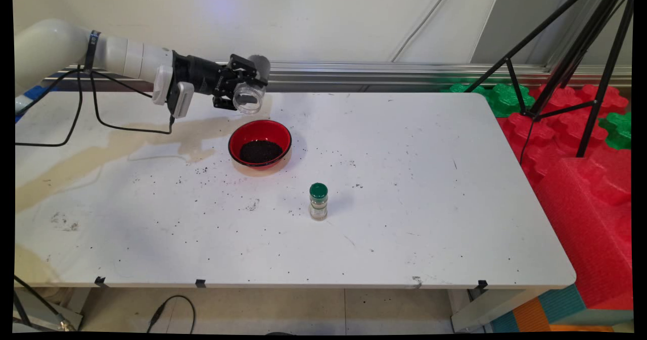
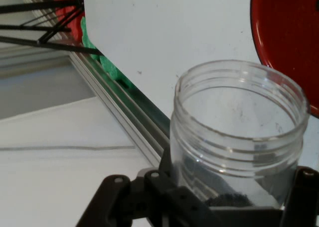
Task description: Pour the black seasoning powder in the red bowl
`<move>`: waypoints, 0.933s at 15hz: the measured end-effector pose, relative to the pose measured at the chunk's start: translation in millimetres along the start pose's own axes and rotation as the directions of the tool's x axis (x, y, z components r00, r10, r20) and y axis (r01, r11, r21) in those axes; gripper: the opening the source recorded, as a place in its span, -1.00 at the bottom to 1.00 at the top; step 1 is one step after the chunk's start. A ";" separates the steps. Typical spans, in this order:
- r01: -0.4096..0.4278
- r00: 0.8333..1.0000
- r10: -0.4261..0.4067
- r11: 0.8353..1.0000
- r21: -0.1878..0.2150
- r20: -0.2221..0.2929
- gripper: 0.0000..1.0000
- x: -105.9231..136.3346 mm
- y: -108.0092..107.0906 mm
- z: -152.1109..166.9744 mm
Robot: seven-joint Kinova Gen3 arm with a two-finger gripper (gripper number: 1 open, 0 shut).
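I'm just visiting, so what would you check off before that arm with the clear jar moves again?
1. Grip on the jar: the gripper is shut on the clear jar; ok.
2. Jar contents: a few dark grains sit at the bottom of the jar in the hand view; otherwise it looks empty; ok.
3. Jar position: tipped on its side, above and behind the red bowl, in the air; ok.
4. Bowl: upright on the table, with a dark heap inside; ok.
5. Green-capped bottle: upright, apart from the bowl; ok.
6. Table surface: dark specks scattered around the bowl; not ok.
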 end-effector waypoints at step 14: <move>-0.275 0.961 0.275 0.961 0.007 0.007 -1.00 4.0 -5.4 2.9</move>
